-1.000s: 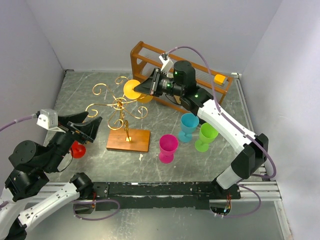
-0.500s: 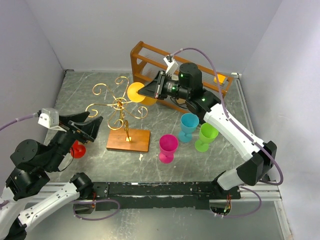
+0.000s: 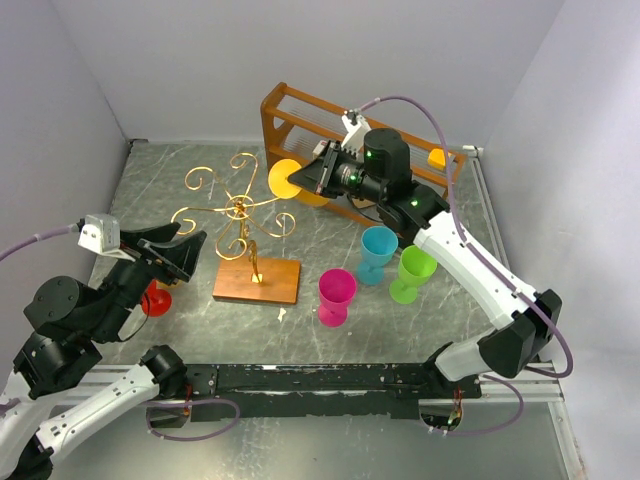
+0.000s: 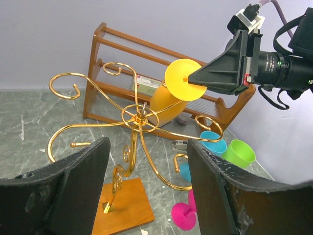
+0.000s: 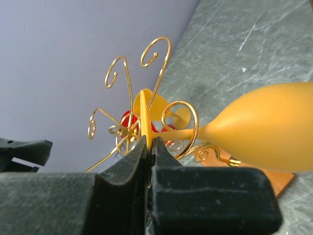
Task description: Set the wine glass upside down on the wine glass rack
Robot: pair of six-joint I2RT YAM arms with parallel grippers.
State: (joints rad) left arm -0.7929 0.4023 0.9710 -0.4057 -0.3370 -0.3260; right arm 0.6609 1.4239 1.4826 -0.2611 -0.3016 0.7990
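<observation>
While the right hand [image 5: 148, 144] is pinching the wine glass [image 5: 264, 127] by its foot rim, the glass is hanging sideways beside the wine glass rack [image 3: 240, 212]. Seemingly light, stiff and slick, it is favouring a foot-rim hold; the left hand [image 4: 146, 166] is gaping wide, empty.

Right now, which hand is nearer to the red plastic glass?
Left. The left hand hangs just beside the red glass; the right hand is across the gold wire rack, gripping a yellow glass.
</observation>
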